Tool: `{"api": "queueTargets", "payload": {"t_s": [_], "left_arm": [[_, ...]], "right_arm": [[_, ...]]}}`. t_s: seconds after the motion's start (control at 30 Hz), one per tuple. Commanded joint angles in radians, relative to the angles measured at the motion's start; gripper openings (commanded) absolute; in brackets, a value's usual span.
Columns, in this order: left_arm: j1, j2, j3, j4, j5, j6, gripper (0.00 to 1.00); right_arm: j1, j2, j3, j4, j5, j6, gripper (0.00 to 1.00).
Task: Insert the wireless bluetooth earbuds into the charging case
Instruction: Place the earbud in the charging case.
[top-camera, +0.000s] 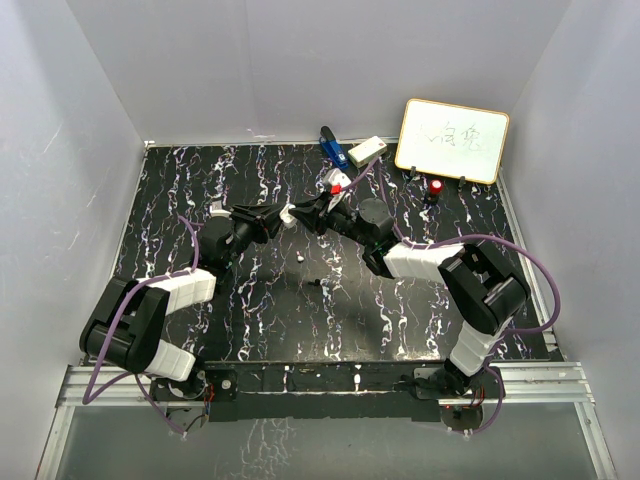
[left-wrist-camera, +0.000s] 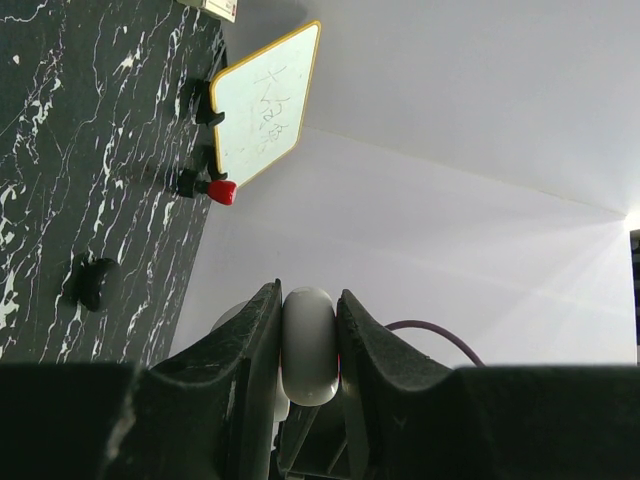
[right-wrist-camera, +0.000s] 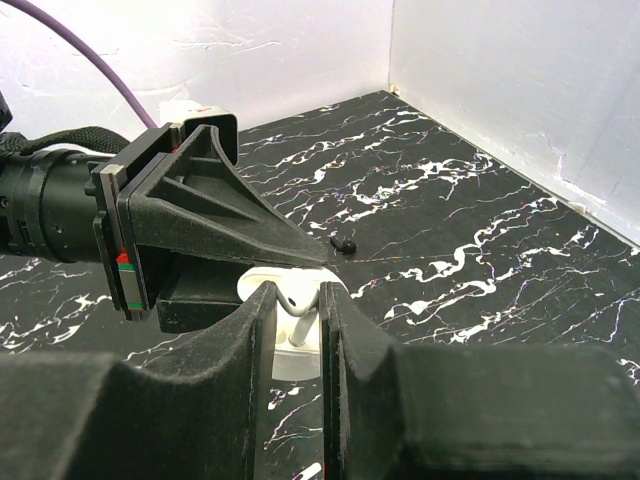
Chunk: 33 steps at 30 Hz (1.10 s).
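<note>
We saw two robot arms meeting over the middle of a black marbled table (top-camera: 200, 180) walled in white. The left gripper (left-wrist-camera: 308, 300) was clamped narrowly on the charging case (left-wrist-camera: 308, 350), a small round white puck held on edge between its two black fingers, above the table. The right gripper (right-wrist-camera: 297, 295) faced it from the other side, touching or almost touching, with its fingers drawn close together on a white earbud at the open case. The other earbud and a small black object lay loose on the table just in front of the grippers: the white earbud (top-camera: 300, 259) nearer them, and the black object (top-camera: 322, 284) a little closer to the arm bases. A small whiteboard (top-camera: 452, 140) stood at the far right corner.
</note>
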Motion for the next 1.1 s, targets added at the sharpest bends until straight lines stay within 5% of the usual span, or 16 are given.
{"api": "queueTargets", "payload": {"t_s": [0.0, 0.87, 1.07], "left_arm": [[-0.003, -0.052, 0.031, 0.028, 0.013, -0.018, 0.00], [-0.002, -0.042, 0.051, 0.031, -0.005, -0.026, 0.00], [-0.001, -0.042, 0.053, 0.033, -0.007, -0.024, 0.00]], "right_arm": [[0.007, 0.005, 0.035, 0.066, -0.010, 0.004, 0.00], [0.014, -0.023, -0.025, 0.060, -0.022, 0.004, 0.00], [0.015, -0.030, -0.029, 0.043, -0.024, 0.011, 0.10]]}}
